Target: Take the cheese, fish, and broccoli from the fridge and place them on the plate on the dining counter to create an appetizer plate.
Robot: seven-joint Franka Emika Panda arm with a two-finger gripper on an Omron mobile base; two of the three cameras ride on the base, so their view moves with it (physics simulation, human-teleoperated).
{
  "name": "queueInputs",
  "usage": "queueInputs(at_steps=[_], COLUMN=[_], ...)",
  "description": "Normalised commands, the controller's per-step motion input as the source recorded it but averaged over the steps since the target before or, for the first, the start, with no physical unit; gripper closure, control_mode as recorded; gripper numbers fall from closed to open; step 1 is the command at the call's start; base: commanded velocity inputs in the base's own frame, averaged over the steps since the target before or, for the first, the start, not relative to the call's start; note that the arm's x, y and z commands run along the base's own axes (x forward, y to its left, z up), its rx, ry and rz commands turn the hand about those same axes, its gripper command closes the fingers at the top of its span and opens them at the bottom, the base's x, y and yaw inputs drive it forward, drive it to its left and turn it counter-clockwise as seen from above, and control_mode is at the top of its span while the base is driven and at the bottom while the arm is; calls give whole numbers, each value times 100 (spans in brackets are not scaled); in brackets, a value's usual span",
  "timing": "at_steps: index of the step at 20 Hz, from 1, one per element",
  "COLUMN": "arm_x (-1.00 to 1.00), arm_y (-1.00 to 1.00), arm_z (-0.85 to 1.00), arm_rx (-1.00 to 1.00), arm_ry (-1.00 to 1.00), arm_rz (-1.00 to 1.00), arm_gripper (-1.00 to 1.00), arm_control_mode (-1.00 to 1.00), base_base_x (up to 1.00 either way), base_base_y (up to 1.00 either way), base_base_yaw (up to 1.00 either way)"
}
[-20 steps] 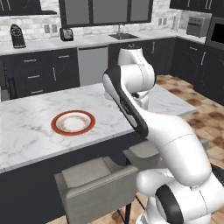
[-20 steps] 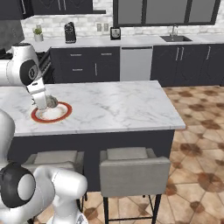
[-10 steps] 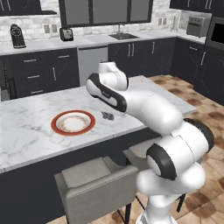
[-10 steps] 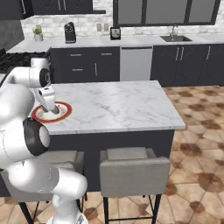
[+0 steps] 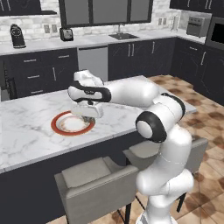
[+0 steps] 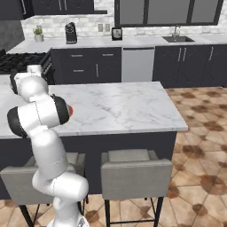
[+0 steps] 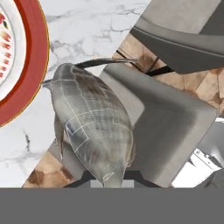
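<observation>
My gripper (image 5: 89, 117) is shut on the fish (image 7: 92, 131), a grey-silver body with its pointed tail away from the hand. The gripper (image 7: 107, 180) hangs just above the dining counter (image 5: 26, 135), at the right rim of the plate (image 5: 72, 123). In the hand view the plate's red rim (image 7: 37, 57) curves along the left, and the fish's tail end lies beside it over the marble (image 7: 87, 26). In the right base view a sliver of the plate (image 6: 69, 111) peeks out behind my arm. The cheese, the broccoli and the fridge are out of view.
Grey chairs (image 5: 96, 183) (image 6: 135, 166) stand along the near side of the counter (image 6: 119, 106), and one chair seat (image 7: 166, 131) lies below the fish. Dark cabinets, a sink (image 5: 122, 36) and a coffee machine (image 5: 17, 36) line the back wall.
The arm has swung left across the counter with the fish. The gripper, half a second ago right of the plate, now hangs at its right rim, still shut.
</observation>
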Motion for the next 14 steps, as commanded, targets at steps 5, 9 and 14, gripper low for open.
queueInputs(at_steps=[5, 9, 14], arm_x=[54, 48, 51], arm_y=[48, 39, 25], arm_z=[-35, -33, -22], arm_rx=[-9, -8, -6], arm_ry=[4, 4, 4], arm_rz=[0, -1, -5], arm_gripper=[100, 100, 100], arm_control_mode=[-100, -100, -100], base_base_x=[0, 0, 0], base_base_y=[0, 0, 0], base_base_yaw=[0, 0, 0])
